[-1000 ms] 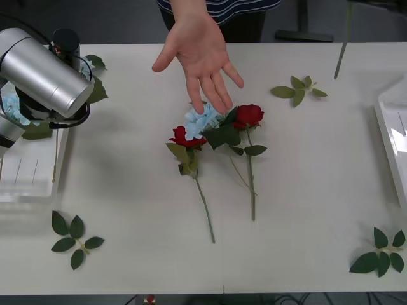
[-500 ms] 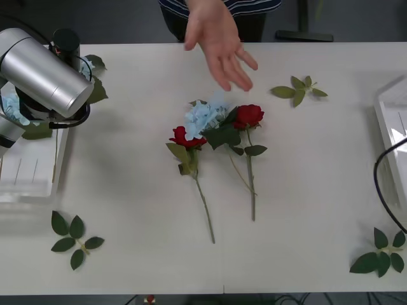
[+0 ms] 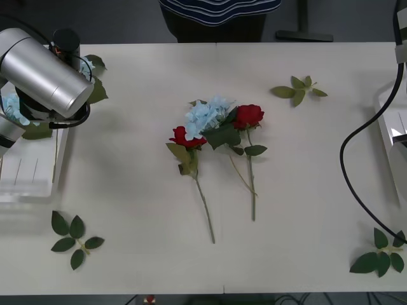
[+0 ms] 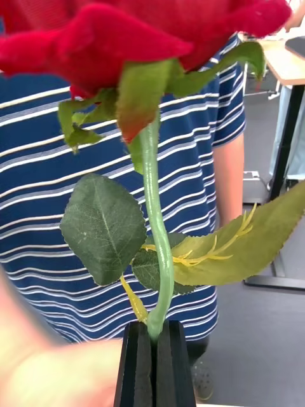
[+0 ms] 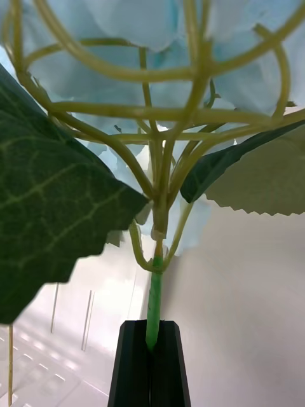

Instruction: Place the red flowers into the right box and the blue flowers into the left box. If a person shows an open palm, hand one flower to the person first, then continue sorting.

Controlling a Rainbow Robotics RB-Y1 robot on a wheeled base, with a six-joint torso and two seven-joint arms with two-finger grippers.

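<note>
**Both tools gripping flowers, three more on the tabletop**

The right tool (image 4: 154, 346) is clamped on the green stem of a red rose (image 4: 152, 38), held up before the person (image 4: 95, 191) in the navy-and-white striped top. The left tool (image 5: 152, 350) pinches the stem of a blue hydrangea (image 5: 159, 38) above the left box (image 3: 28, 175). Taking the blue flower cluster (image 3: 205, 116) at mid-tabletop (image 3: 127, 190) as landmark: one rose (image 3: 186, 136) lies just beside it toward the left box, another rose (image 3: 248, 115) just beside it toward the right box (image 3: 393, 136).
</note>
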